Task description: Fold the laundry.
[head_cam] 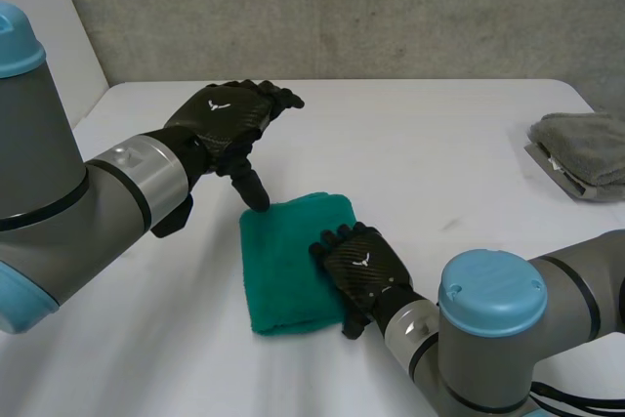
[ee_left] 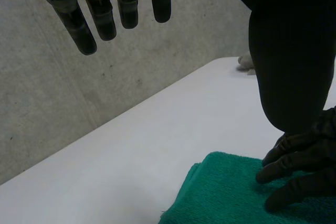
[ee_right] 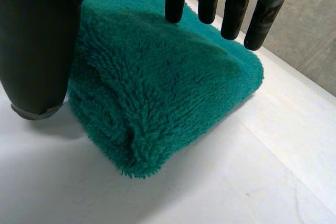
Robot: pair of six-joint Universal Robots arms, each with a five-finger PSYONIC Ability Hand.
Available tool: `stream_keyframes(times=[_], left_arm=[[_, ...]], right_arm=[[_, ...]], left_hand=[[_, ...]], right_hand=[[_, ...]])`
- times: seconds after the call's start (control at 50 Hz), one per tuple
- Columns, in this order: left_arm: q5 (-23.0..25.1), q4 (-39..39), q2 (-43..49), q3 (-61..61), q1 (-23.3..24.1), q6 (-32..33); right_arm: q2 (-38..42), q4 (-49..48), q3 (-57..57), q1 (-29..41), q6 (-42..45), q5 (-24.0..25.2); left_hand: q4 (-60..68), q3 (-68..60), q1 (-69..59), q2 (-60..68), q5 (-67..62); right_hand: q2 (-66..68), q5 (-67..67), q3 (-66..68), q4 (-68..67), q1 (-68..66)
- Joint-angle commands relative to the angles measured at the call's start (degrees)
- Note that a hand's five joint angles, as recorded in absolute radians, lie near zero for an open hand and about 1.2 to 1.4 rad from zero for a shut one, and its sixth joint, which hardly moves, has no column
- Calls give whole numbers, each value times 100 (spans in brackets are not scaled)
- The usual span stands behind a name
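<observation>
Folded green towel (head_cam: 288,261) lies mid-table (head_cam: 439,163), both hands at it.
Right hand (head_cam: 361,266) rests flat on the towel's right side, fingers straight. Left hand (head_cam: 227,116) hovers with fingers spread, thumb pointing down at the far left corner. Grey cloths (head_cam: 584,148) sit far right.

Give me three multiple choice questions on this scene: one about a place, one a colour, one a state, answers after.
1. Where is the folded grey towel?
A. on the green one
B. at the right edge of the white table
C. under the left arm

2. What colour is the fluffy terry towel under the right robot hand?
A. green
B. red
C. yellow

3. How is that towel?
A. spread in one layer
B. lifted off the table
C. folded, lying on the table

Answers: B, far right in the head view; A, green in all views; C, layers show at its fold.
</observation>
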State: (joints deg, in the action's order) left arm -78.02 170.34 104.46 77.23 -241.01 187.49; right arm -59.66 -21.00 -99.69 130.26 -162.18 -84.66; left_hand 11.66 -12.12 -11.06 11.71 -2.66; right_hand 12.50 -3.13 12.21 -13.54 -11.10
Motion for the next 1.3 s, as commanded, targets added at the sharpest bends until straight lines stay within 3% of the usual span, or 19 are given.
stream_keyframes(times=[0.02, 0.14, 0.36, 0.78, 0.82, 0.96, 1.04, 1.18, 1.3], left_arm=[[6, -1, 22, 20, 1, -19], [6, -1, 31, 20, 1, -63], [6, -1, 22, 29, -16, -125], [15, 16, 13, 38, -34, -292], [6, 25, 13, 38, -34, -292], [6, 78, 13, 38, -34, -292], [15, 87, 13, 38, -43, -292], [6, 104, 13, 38, -43, -292], [6, 104, 13, 55, -60, -301]], right_arm=[[200, -167, 169, 43, 11, -7], [411, -308, 354, 43, 134, -7], [666, -439, 565, 34, 389, -16], [1114, -440, 1426, 26, 407, -25], [1149, -440, 1505, 26, 424, -25], [1211, -431, 1804, 17, 512, 28], [1272, -352, 1927, 17, 600, 37], [1185, 8, 1831, -632, 793, 221], [808, -9, 1401, -1554, 1161, 818]], left_hand=[[91, -45, -151, 86, 9], [91, -45, -151, 86, 9], [91, -45, -151, 86, 9], [124, -79, -185, 120, -25], [124, -79, -185, 120, -25], [141, -96, -201, 137, -42], [141, -96, -201, 137, -42], [141, -96, -201, 137, -42], [141, -96, -201, 137, -42]], right_hand=[[228, -165, 257, -124, -368], [1355, -1292, 1384, -1251, -1495], [2196, -2134, 2226, -2092, -2337], [2432, -2369, 2461, -2328, -2572], [2801, -2738, 2830, -2697, -2941], [6745, -6683, 6775, -6642, -6886], [6750, -6687, 6779, -6646, -6890], [6750, -6687, 6779, -6646, -6890], [6750, -6687, 6779, -6646, -6890]])
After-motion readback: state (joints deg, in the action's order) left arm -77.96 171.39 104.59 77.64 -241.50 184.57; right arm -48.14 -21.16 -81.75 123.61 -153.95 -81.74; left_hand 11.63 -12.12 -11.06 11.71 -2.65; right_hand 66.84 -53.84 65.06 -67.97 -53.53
